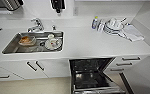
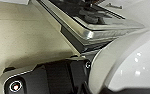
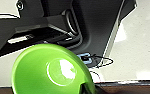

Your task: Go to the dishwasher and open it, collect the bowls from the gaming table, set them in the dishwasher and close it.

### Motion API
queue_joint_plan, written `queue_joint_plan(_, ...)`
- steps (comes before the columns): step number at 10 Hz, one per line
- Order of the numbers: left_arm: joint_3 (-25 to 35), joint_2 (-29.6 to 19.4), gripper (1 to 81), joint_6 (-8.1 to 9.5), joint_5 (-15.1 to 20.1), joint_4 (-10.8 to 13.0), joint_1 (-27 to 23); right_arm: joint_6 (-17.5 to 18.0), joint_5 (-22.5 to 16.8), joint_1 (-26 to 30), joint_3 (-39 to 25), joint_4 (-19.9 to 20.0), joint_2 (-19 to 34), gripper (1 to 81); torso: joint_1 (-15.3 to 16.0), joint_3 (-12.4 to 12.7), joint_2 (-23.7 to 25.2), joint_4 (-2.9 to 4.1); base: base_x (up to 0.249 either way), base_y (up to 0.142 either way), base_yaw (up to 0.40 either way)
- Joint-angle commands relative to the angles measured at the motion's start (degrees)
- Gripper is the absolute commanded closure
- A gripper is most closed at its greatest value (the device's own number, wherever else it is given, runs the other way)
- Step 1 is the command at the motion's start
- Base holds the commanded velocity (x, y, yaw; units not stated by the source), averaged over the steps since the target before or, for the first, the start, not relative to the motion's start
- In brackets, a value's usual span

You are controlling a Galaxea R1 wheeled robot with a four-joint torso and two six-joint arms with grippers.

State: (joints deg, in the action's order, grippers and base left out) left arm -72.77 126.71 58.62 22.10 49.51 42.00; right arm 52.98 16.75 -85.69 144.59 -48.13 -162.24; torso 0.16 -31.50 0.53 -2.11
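From the head camera I see the dishwasher (image 1: 92, 75) open at about five o'clock, its door down below the white counter (image 1: 91, 42). On my right wrist camera a green bowl (image 3: 51, 72) sits right at the gripper, seemingly held, though I cannot tell how the jaws stand. The left jaws I cannot tell either.

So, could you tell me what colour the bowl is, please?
Bright green bowl, best in the right wrist view.

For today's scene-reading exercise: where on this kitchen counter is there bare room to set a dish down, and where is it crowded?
The widest free patch of the countertop lies between the sink and the stacked white dishes. The back right corner is crowded with dishes, a bottle and a cloth. The sink holds dishes too.
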Motion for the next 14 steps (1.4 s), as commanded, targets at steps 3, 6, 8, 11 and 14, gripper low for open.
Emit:
queue_joint_plan(3,7.28,5.02,81.1,6.14,20.13,-0.37,-18.11,0.19,-1.72,-0.94,-0.55,-0.65,0.76,81.1,0.02,-2.54,-0.05,0.0,0.0,0.0,0.0)
queue_joint_plan(6,6.67,9.53,81.1,8.35,23.25,-1.43,-24.81,0.19,-0.58,-1.2,-0.46,-0.56,0.84,81.1,0.05,-3.08,-0.06,0.0,0.0,0.0,0.0)
queue_joint_plan(8,4.49,11.98,81.1,11.93,15.24,0.68,-26.3,0.19,-0.41,-1.29,-0.46,-0.56,0.93,81.1,0.07,-3.11,-0.09,0.0,0.0,0.0,0.0)
queue_joint_plan(11,-7.36,17.86,81.1,17.4,-2.56,0.68,-26.3,0.19,0.83,-1.73,-0.38,-0.56,1.37,81.1,0.09,-3.13,-0.09,0.0,0.0,0.0,0.0)
queue_joint_plan(14,-19.17,26.23,81.1,17.58,-6.72,0.68,-26.3,0.19,2.76,-2.08,-0.02,-0.39,2.07,81.1,0.09,-3.13,-0.09,0.0,0.0,0.0,0.0)
